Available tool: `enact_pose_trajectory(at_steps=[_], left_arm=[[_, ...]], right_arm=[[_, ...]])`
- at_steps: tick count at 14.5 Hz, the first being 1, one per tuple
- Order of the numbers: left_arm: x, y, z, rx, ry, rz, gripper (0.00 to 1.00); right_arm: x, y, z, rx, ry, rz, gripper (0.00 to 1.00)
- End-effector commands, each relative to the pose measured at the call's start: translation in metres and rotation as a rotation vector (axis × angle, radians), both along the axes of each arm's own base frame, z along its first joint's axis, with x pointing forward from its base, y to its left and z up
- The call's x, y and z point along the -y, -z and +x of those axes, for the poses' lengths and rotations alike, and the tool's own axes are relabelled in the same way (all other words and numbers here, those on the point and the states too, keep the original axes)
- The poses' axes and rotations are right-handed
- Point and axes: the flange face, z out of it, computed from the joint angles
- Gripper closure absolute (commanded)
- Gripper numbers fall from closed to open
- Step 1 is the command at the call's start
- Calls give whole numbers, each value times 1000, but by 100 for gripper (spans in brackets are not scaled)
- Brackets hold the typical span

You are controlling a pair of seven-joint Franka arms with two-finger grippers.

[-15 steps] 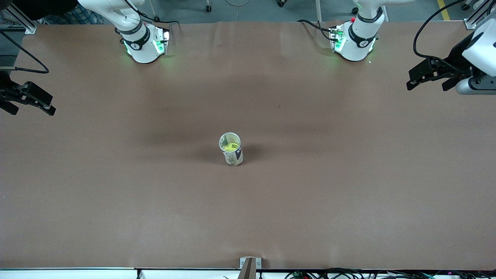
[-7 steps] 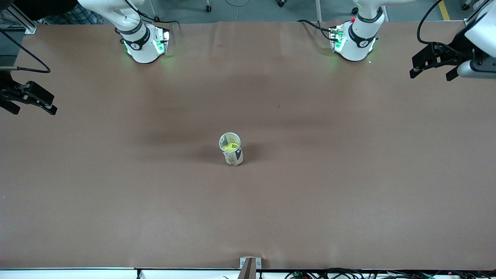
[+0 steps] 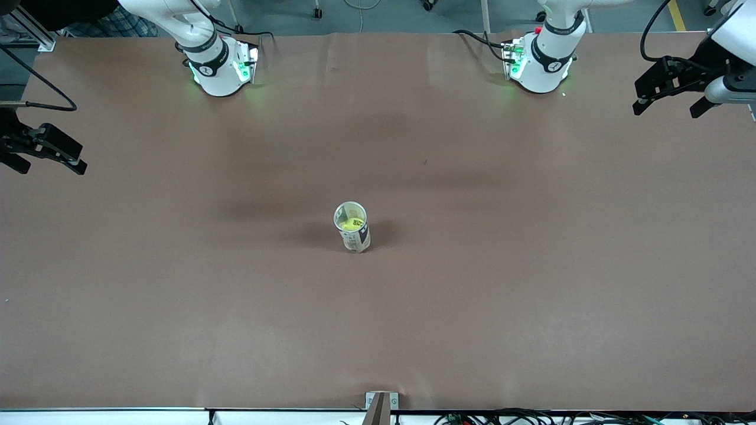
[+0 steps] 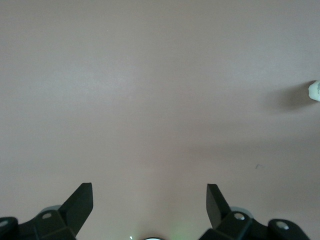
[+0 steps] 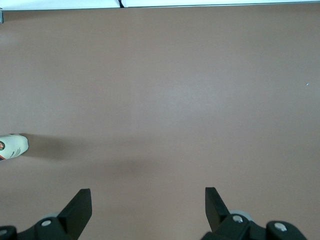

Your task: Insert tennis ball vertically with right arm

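Observation:
A clear tennis ball can [image 3: 357,237] with a printed label stands upright in the middle of the table. The yellow tennis ball [image 3: 353,224] sits inside it, seen through the open top. My right gripper [image 3: 51,170] hangs open and empty over the right arm's end of the table, well away from the can. My left gripper [image 3: 667,110] hangs open and empty over the left arm's end. In the right wrist view the open gripper [image 5: 148,196] faces bare table, with the can [image 5: 13,146] at the edge. In the left wrist view the gripper [image 4: 149,194] is open, and the can [image 4: 315,91] barely shows.
Brown paper covers the table [image 3: 531,295]. The right arm's base [image 3: 220,68] and the left arm's base [image 3: 540,65] stand along the edge farthest from the front camera. A small metal bracket [image 3: 381,402] sits at the nearest edge.
My left gripper has drawn back toward the table edge where the bases stand, staying open. The right gripper, the can and the ball have not moved.

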Motion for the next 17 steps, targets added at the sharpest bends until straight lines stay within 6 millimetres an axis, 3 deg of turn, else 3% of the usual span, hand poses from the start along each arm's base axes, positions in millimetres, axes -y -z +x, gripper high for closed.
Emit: enact_pose_trajectory(at_steps=[1, 17], left_arm=[[-2, 0, -7, 2, -7, 26, 0], [2, -2, -18, -50, -27, 20, 0]], right_arm=[[0, -5, -3, 0, 3, -4, 0], [0, -5, -3, 0, 4, -4, 0]])
